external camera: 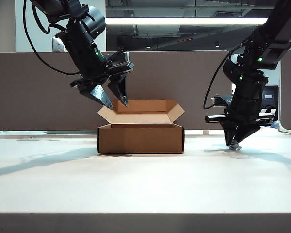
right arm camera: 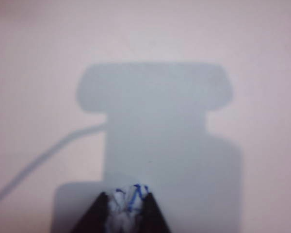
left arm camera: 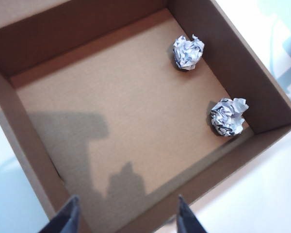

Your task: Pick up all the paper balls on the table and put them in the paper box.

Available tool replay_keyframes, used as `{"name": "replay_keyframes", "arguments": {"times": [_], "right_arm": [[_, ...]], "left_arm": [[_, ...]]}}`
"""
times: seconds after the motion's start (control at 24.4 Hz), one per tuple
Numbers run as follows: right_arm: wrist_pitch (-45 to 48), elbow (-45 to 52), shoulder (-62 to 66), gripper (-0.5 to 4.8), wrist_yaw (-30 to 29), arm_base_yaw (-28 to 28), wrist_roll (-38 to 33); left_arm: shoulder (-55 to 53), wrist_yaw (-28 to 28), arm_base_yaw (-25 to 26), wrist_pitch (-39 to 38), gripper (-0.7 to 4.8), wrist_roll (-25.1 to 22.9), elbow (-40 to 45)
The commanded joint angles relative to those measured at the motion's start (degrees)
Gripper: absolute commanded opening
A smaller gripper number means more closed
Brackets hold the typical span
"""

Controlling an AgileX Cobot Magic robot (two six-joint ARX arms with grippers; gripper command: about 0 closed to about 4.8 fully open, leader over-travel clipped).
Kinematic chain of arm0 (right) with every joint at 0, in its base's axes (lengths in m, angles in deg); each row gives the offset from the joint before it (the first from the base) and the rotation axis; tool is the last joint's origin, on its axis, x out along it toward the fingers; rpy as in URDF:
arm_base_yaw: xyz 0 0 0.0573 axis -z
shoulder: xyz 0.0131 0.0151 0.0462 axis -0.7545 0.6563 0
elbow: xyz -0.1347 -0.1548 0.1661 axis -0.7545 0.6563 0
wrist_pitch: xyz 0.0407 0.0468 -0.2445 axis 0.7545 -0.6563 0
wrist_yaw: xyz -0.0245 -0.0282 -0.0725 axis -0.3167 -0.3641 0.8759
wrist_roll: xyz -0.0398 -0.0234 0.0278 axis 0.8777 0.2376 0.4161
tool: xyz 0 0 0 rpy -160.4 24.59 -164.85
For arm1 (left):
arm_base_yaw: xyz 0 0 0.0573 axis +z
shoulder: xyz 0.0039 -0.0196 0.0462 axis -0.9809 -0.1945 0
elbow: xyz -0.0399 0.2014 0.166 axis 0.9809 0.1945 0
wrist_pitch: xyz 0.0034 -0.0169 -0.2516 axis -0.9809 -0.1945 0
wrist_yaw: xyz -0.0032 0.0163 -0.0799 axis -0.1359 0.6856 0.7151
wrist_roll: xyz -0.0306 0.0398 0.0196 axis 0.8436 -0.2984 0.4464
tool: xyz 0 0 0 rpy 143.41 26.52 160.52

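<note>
A white worktop [external camera: 145, 184] stands before a grey-brown divider panel [external camera: 34, 87] in an office. The open cardboard box [external camera: 140, 138] sits at mid-worktop; two paper balls [left arm camera: 188, 52] [left arm camera: 228, 116] lie inside near one wall, apart from each other. A third paper ball [right arm camera: 127, 206] rests on the worktop right of the box, pinched between the jaws of the right gripper [right arm camera: 126, 213]. The left gripper [left arm camera: 126, 216] hangs above the box, jaws wide and empty.

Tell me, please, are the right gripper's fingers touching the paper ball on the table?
Touching. In the right wrist view both fingers of the right gripper press against the sides of the paper ball, with no gap visible.
</note>
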Motion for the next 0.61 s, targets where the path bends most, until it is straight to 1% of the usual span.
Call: {"name": "replay_keyframes", "arguments": {"times": [0.04, 0.12, 0.25, 0.33, 0.41, 0.49, 0.53, 0.61], "right_arm": [[0.24, -0.13, -0.37, 0.77, -0.13, 0.0, -0.17], [0.24, -0.13, -0.37, 0.43, -0.09, 0.0, -0.15], [0.33, -0.13, -0.37, 0.39, 0.07, 0.0, -0.13], [0.48, -0.13, -0.37, 0.2, 0.09, 0.0, -0.04], [1.07, -0.61, -0.52, 0.2, 0.07, 0.09, 0.13], [0.42, -3.06, -1.14, 0.21, -0.46, 0.07, 0.04], [-0.55, -5.49, -1.64, 0.21, -3.08, -0.15, -0.28], [-2.14, -10.25, -2.29, 0.22, -11.41, -0.59, -3.56]], "left_arm": [[0.33, 0.13, -0.04, 0.11, 2.45, -0.04, -0.28], [0.33, 0.13, -0.04, 0.11, 2.45, -0.04, -0.28], [0.33, 0.13, -0.04, 0.13, 2.44, -0.04, -0.28], [0.33, 0.04, -0.04, 0.13, 2.44, -0.04, -0.28], [0.33, -0.07, -0.04, 0.13, 2.44, -0.04, -0.28], [0.33, -0.07, -0.04, 0.13, 2.44, -0.04, -0.28], [0.33, -0.04, -0.04, 0.11, 2.44, -0.04, -0.28], [0.33, -0.04, -0.04, 0.11, 2.44, -0.02, -0.26]]}}
